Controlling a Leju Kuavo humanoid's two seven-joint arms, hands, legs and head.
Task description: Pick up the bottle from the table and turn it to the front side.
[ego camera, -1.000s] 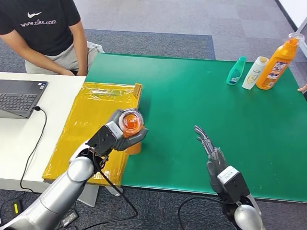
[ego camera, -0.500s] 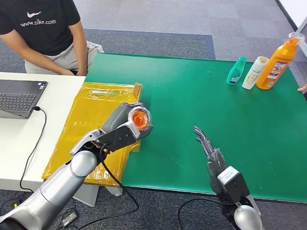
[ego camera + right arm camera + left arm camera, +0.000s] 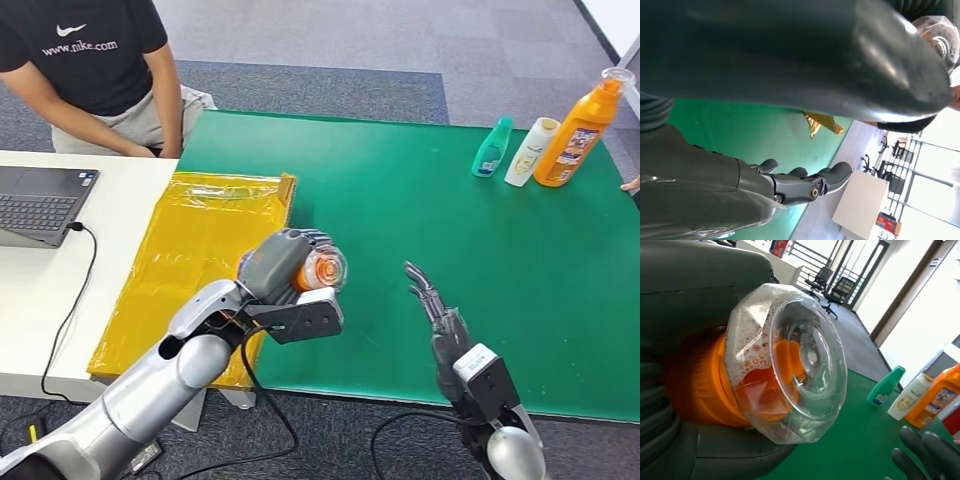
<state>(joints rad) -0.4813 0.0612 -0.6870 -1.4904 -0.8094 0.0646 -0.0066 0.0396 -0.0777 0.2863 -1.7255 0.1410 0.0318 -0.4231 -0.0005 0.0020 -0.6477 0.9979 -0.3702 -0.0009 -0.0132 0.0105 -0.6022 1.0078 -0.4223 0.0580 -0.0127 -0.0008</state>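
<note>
The left hand grips the orange bottle on its side above the green tabletop, clear cap toward the right hand, whose fingers are spread, holding nothing.

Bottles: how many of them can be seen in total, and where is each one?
4. One orange bottle is held in the left hand. A teal bottle, a white bottle and a big orange bottle stand together at the far right of the green mat.
</note>
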